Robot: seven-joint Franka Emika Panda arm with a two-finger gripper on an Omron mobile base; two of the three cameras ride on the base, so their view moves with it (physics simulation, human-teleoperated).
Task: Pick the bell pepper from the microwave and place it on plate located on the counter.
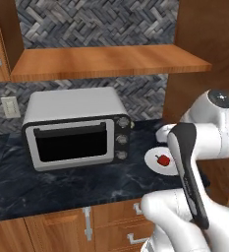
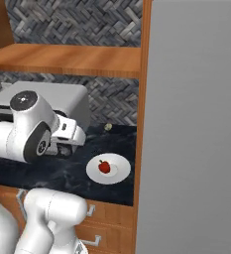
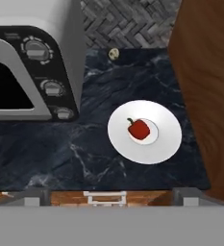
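1. Bell pepper (image 3: pixel 139 129) lying in the middle of the plate (image 3: pixel 168 139), stem toward the silver oven (image 3: pixel 31 57); the same seen from the right base camera, pepper (image 2: pixel 104 166) on plate (image 2: pixel 118 174).
2. Plate resting on the counter (image 3: pixel 60 153), straight ahead of and below the hand, between the silver oven on one side and the wooden side panel (image 3: pixel 205 86) on the other.
3. Gripper state: open. Both fingertips clear in the hand camera, wide apart, and hidden behind the forearm from the left base camera.
4. Nothing held, judging by the pepper sitting free on the plate.
5. Placement apparently done; the only relation that matters now is straight clearance, hand well above the pepper, so pulling away along the hand's own axis looks safest.
6. Small pale round object (image 3: pixel 114 53) far beyond the plate, near the wall.
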